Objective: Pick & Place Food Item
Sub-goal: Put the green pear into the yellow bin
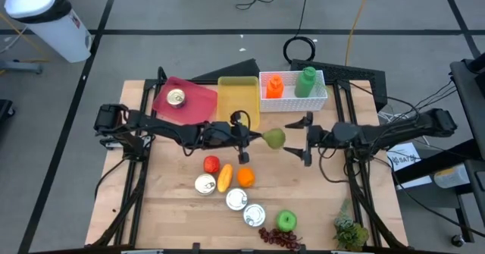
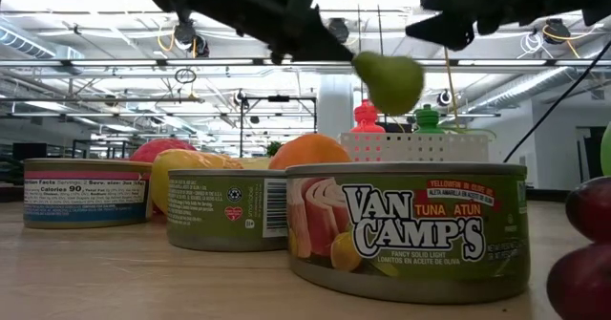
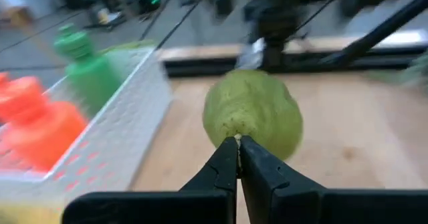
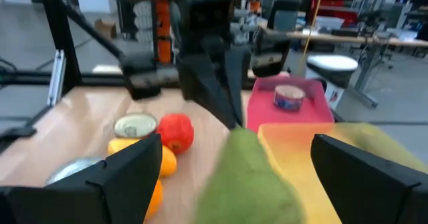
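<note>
As the pear hangs above mid-worktop, the left arm alone is carrying it.

Pear: held aloft at its stem end by the left gripper, fingers pressed together on it; the right gripper faces it just beside, fingers spread wide to either side of the fruit. Below lie tins, an orange and a tomato on the worktop; the yellow tray and white basket sit behind. Judged step: transfer or carry; next, a clear placement target must be reached before release.
</note>
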Robot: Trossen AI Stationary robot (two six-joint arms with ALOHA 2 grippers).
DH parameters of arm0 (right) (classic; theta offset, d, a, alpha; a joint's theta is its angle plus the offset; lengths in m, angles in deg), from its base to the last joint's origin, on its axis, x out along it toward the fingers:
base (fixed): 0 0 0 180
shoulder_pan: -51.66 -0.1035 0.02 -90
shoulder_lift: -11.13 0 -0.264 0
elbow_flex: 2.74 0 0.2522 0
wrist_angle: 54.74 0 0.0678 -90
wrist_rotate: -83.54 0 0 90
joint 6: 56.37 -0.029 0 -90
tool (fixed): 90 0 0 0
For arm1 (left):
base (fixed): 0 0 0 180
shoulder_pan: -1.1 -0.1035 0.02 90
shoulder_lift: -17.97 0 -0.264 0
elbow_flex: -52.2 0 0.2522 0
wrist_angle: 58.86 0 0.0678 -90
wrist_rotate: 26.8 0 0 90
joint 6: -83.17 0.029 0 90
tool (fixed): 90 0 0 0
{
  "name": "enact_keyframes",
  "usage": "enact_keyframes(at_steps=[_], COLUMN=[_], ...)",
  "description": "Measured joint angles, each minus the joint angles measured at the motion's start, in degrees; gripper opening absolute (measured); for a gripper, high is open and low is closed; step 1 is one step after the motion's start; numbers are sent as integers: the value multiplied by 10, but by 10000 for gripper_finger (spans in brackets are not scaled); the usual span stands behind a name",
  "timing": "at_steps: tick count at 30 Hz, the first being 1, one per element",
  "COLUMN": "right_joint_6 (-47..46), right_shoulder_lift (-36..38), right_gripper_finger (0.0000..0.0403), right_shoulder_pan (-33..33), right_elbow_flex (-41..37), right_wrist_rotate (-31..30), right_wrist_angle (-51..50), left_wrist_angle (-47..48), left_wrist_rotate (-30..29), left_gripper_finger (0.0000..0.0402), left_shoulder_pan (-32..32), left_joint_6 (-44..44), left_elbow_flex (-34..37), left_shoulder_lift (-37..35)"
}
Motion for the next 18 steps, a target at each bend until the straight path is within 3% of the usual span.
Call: enact_keyframes(at_steps=[7,11,14,18], right_joint_6=[-8,-9,-9,-9], right_shoulder_lift=[43,43,38,37], right_gripper_finger=[359,358,357,357], right_shoulder_pan=[0,0,0,0], right_elbow_flex=[0,0,0,0], right_wrist_rotate=[0,-1,-1,-2], right_wrist_angle=[-24,-33,-32,-30], left_wrist_angle=[116,187,245,301], left_wrist_rotate=[-107,-159,-153,-80], left_gripper_finger=[8,8,8,8], left_shoulder_pan=[-27,-75,-135,-224], left_joint_6=[-6,-5,-26,-64], left_elbow_flex=[0,0,0,-2], left_shoulder_lift=[-67,-116,-141,-140])
